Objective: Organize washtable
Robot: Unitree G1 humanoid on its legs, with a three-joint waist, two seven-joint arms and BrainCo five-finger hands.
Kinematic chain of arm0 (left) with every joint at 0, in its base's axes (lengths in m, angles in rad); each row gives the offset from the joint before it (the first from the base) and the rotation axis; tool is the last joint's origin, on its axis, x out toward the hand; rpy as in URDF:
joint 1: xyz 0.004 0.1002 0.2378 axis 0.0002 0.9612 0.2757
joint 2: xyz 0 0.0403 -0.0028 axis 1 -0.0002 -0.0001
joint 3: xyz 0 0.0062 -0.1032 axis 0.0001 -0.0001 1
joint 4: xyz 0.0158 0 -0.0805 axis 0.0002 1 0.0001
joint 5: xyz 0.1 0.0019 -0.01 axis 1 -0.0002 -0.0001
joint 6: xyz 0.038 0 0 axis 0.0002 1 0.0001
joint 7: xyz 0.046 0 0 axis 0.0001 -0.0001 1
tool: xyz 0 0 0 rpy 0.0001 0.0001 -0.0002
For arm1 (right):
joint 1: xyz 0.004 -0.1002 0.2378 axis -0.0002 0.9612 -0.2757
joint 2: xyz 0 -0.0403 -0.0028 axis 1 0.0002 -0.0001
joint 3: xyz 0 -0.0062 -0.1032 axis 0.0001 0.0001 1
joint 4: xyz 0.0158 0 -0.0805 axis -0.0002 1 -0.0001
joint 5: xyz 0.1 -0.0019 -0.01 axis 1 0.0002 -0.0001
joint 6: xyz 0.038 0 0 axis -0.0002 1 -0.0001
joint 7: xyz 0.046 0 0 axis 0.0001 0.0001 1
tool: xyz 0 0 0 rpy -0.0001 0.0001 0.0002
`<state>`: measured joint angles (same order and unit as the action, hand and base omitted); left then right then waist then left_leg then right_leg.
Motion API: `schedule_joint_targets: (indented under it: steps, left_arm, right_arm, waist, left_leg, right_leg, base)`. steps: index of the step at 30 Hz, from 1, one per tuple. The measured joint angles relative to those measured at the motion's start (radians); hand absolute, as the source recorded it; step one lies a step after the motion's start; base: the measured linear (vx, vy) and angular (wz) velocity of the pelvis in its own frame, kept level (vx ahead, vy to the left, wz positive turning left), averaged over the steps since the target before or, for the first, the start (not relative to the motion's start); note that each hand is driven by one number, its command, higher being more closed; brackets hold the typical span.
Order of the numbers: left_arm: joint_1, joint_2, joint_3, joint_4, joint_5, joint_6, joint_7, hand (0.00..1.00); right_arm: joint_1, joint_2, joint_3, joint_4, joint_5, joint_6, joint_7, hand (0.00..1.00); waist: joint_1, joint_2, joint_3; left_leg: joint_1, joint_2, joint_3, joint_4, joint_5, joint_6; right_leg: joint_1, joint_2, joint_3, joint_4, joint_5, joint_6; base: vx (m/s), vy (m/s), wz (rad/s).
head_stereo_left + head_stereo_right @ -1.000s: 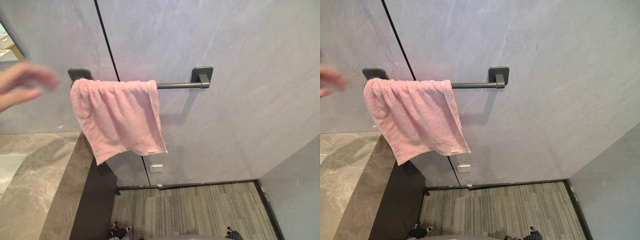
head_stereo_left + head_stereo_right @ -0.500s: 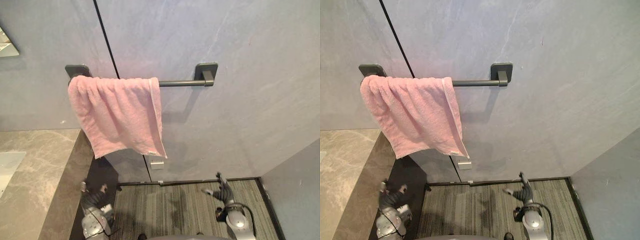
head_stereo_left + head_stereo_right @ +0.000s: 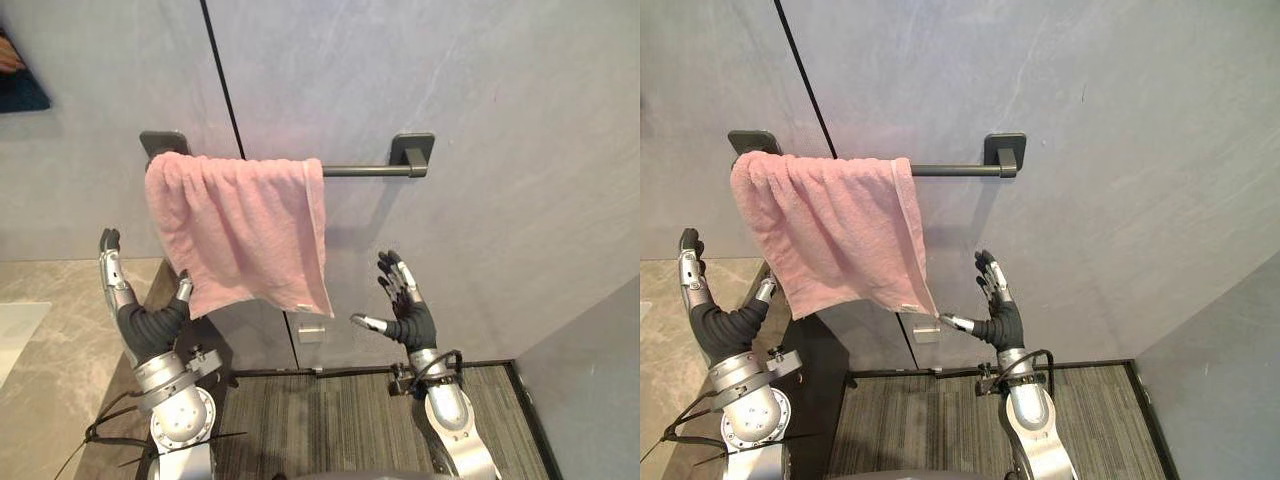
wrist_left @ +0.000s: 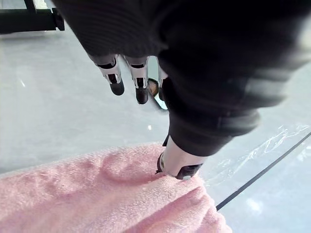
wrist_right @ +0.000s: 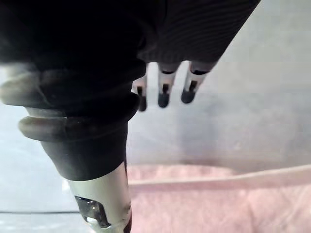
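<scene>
A pink towel hangs bunched over the left end of a dark wall rail, its lower edge slanting down to the right. My left hand is raised beside the towel's lower left edge, fingers straight, its thumb in front of the cloth. Just right of the towel's lower corner my right hand is held up, fingers spread, holding nothing. The right wrist view shows the towel's hem close by that hand's thumb.
A marble washtable top lies at the lower left, with a dark cabinet side under its edge. The grey wall is right behind the rail. Striped carpet covers the floor below.
Both hands have risen to the towel's lower edge. A person's hand seen at the left a second ago is gone. The camera shifted slightly.
</scene>
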<state>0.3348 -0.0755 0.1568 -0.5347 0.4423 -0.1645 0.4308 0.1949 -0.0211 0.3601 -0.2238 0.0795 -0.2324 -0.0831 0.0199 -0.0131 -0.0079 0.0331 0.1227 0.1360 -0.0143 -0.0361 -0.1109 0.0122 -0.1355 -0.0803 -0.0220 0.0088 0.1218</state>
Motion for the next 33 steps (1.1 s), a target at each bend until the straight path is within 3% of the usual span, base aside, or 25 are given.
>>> schedule_joint_targets:
  steps: [4, 5, 10, 13, 18, 23, 27, 28, 29, 33]
  left_arm:
    - [-0.022, 0.005, -0.003, -0.018, 0.0, 0.003, 0.007, 0.0]
    - [-0.057, 0.01, 0.0, -0.018, 0.0, 0.007, 0.008, 0.0]
    - [-0.161, 0.009, 0.07, -0.104, -0.027, 0.027, 0.039, 0.0]
    - [-0.206, 0.007, 0.108, -0.104, -0.069, 0.04, 0.056, 0.0]
    - [-0.331, 0.021, 0.135, -0.086, -0.19, 0.053, 0.056, 0.0]
    - [-0.539, 0.117, 0.146, 0.047, -0.385, 0.073, 0.007, 0.0]
    - [-0.708, 0.235, 0.107, 0.223, -0.565, 0.073, -0.041, 0.0]
    - [-0.724, 0.238, 0.107, 0.235, -0.574, 0.06, -0.027, 0.0]
    - [-0.744, 0.246, 0.116, 0.241, -0.612, 0.042, -0.028, 1.0]
    - [-0.813, 0.354, 0.109, 0.319, -0.719, 0.02, -0.037, 1.0]
  right_arm:
    - [-0.131, -0.003, 0.085, 0.003, 0.069, -0.008, 0.0, 0.0]
    - [-0.171, -0.003, 0.093, 0.005, 0.069, -0.012, -0.001, 0.0]
    - [-0.318, 0.015, 0.099, 0.043, 0.068, -0.013, -0.011, 0.0]
    - [-0.368, 0.015, 0.072, 0.044, 0.068, -0.011, -0.023, 0.0]
    - [-0.495, 0.018, -0.018, 0.053, 0.068, 0.001, -0.066, 0.0]
    - [-0.588, 0.05, -0.115, 0.083, 0.078, 0.009, -0.111, 0.0]
    - [-0.634, 0.053, -0.152, 0.102, 0.141, 0.009, -0.118, 0.0]
    - [-0.638, 0.053, -0.156, 0.102, 0.156, 0.008, -0.118, 0.0]
    - [-0.641, 0.052, -0.167, 0.102, 0.176, 0.0, -0.12, 0.0]
    - [-0.653, 0.052, -0.18, 0.102, 0.23, -0.02, -0.12, 0.0]
  waist:
    - [0.008, 0.0, 0.008]
    - [0.023, 0.0, 0.013]
    - [0.05, -0.003, 0.067]
    - [0.051, -0.007, 0.08]
    - [0.054, -0.014, 0.097]
    - [0.053, -0.011, 0.122]
    - [0.053, 0.001, 0.156]
    - [0.053, 0.002, 0.16]
    - [0.057, 0.003, 0.161]
    - [0.085, 0.015, 0.172]
  left_leg:
    - [-0.023, -0.001, -0.012, 0.019, 0.0, 0.0]
    - [-0.041, 0.0, -0.018, 0.025, 0.001, 0.001]
    - [-0.101, 0.001, -0.031, 0.033, 0.016, 0.002]
    - [-0.151, 0.001, -0.045, 0.033, 0.032, 0.002]
    - [-0.224, 0.005, -0.05, 0.033, 0.047, -0.003]
    - [-0.267, 0.015, -0.049, 0.029, 0.058, -0.014]
    - [-0.284, 0.018, -0.049, 0.012, 0.073, -0.017]
    - [-0.286, 0.018, -0.049, 0.011, 0.073, -0.017]
    - [-0.298, 0.018, -0.05, 0.011, 0.078, -0.022]
    - [-0.311, 0.02, -0.057, -0.023, 0.113, -0.023]
  right_leg:
    - [-0.01, -0.002, -0.01, 0.005, 0.0, 0.0]
    - [-0.025, -0.002, -0.015, 0.014, -0.001, -0.002]
    - [-0.09, -0.005, -0.031, 0.058, -0.012, -0.008]
    - [-0.132, -0.008, -0.053, 0.073, -0.015, -0.01]
    - [-0.211, -0.007, -0.058, 0.096, -0.017, -0.013]
    - [-0.262, -0.004, -0.058, 0.108, -0.02, -0.017]
    - [-0.288, 0.001, -0.058, 0.11, -0.019, -0.019]
    - [-0.291, 0.001, -0.058, 0.11, -0.019, -0.019]
    - [-0.301, 0.002, -0.06, 0.111, -0.018, -0.02]
    - [-0.326, 0.009, -0.074, 0.121, -0.014, -0.026]
  base:
    - [-0.03, 0.001, 0.09]
    - [-0.05, -0.008, 0.18]
    - [-0.05, -0.011, 0.12]
    - [-0.01, -0.017, 0.19]
    - [-0.01, -0.009, 0.04]
    - [0.0, -0.006, 0.0]
    - [-0.01, -0.026, -0.01]
    - [0.0, 0.0, 0.0]
    - [-0.02, -0.028, 0.09]
    - [-0.05, -0.039, 0.08]
